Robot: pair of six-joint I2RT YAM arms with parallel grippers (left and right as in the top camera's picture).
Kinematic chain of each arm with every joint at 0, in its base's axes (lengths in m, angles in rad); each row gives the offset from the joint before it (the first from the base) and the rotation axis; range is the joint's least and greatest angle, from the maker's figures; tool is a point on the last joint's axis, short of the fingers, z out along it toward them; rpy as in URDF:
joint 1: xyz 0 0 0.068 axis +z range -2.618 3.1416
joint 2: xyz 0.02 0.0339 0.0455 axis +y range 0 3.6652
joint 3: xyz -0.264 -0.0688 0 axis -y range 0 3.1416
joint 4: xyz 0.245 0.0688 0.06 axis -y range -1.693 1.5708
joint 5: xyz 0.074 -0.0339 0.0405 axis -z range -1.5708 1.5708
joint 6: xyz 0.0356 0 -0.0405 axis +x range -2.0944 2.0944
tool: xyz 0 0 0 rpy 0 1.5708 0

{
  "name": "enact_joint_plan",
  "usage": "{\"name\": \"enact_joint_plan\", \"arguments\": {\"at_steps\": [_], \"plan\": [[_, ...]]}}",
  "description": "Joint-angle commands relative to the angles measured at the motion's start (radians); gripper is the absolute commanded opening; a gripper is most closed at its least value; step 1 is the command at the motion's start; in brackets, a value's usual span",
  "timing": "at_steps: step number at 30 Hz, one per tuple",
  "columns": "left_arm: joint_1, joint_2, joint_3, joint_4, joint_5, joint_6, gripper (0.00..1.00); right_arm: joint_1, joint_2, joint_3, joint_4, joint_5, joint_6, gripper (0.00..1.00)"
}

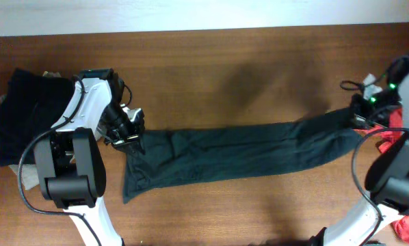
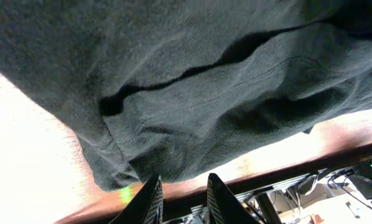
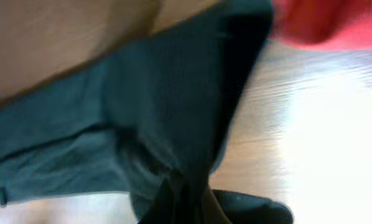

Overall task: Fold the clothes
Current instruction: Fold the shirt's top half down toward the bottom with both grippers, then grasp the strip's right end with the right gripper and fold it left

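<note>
Cloth limp and light: T-shirt point(image 1: 239, 154) wants corner holds.
My right gripper point(image 3: 186, 194) clamps its end; left gripper point(image 2: 183, 188) ajar, seemingly empty.

table point(image 1: 259, 61): brown wood, grain running lengthwise | wall point(image 1: 191, 14): pale strip beyond far edge

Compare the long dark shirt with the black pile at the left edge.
The shirt is dark green, the pile black. The shirt lies stretched out long; the pile sits bunched. The right claw pinches the shirt; no claw holds the pile. Both are soft cloth.
</note>
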Motion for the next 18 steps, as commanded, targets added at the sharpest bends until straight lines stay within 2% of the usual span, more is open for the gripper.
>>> {"name": "enact_joint_plan", "arguments": {"at_steps": [1,5,10,15,16,17,18], "plan": [[-0.002,-0.030,-0.004,0.007,0.023,-0.010,0.24,0.140,-0.011,0.014,-0.063,0.009,0.007,0.04],[-0.002,-0.030,-0.004,0.012,0.023,-0.010,0.24,0.388,-0.011,0.014,-0.107,0.013,0.114,0.04],[-0.002,-0.030,-0.004,0.011,0.023,-0.010,0.24,0.650,-0.008,0.010,-0.051,0.013,0.243,0.04],[-0.003,-0.030,-0.004,0.009,0.023,-0.010,0.24,0.816,-0.005,0.003,0.020,0.016,0.296,0.05],[-0.003,-0.030,-0.004,0.009,0.023,-0.010,0.24,0.828,-0.005,0.003,0.024,0.016,0.296,0.11],[-0.003,-0.030,-0.004,0.009,0.023,-0.010,0.24,0.835,-0.005,0.003,0.028,0.016,0.296,0.28],[-0.003,-0.030,-0.004,0.009,0.023,-0.010,0.24,0.840,-0.005,0.003,0.030,0.015,0.296,0.40]]}}
